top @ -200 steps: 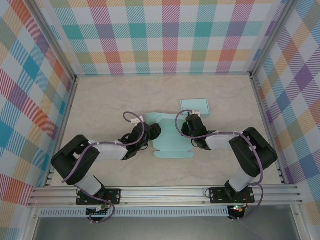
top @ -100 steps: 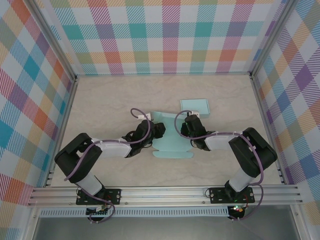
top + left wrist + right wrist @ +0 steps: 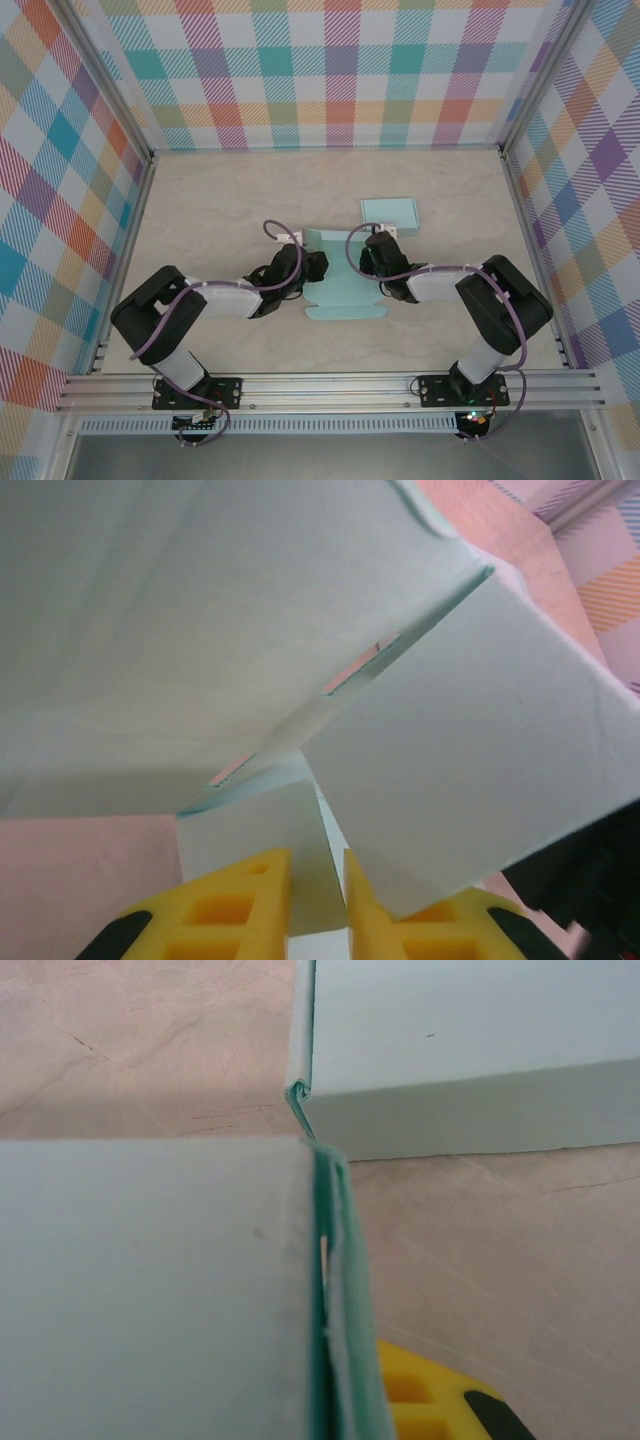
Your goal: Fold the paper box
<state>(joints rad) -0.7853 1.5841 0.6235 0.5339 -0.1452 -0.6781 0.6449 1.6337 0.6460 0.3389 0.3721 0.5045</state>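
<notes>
The paper box is a pale teal sheet, partly folded, lying in the middle of the table between both grippers. My left gripper is at its left edge. In the left wrist view a small flap of the paper box stands between the yellow fingers, and the left gripper is still part open around it, with larger panels rising above. My right gripper is at the box's right side. It is shut on a doubled-over wall; one yellow finger shows, the other is hidden behind the paper.
A second, smaller teal box, folded up, sits just behind the right gripper, and its side wall stands close ahead in the right wrist view. Plaid walls enclose the table on three sides. An aluminium rail runs along the near edge.
My left gripper has slid right onto the box's left edge and its jaws have narrowed around the flap. The sheet's left side has folded inward. The right gripper has barely moved.
</notes>
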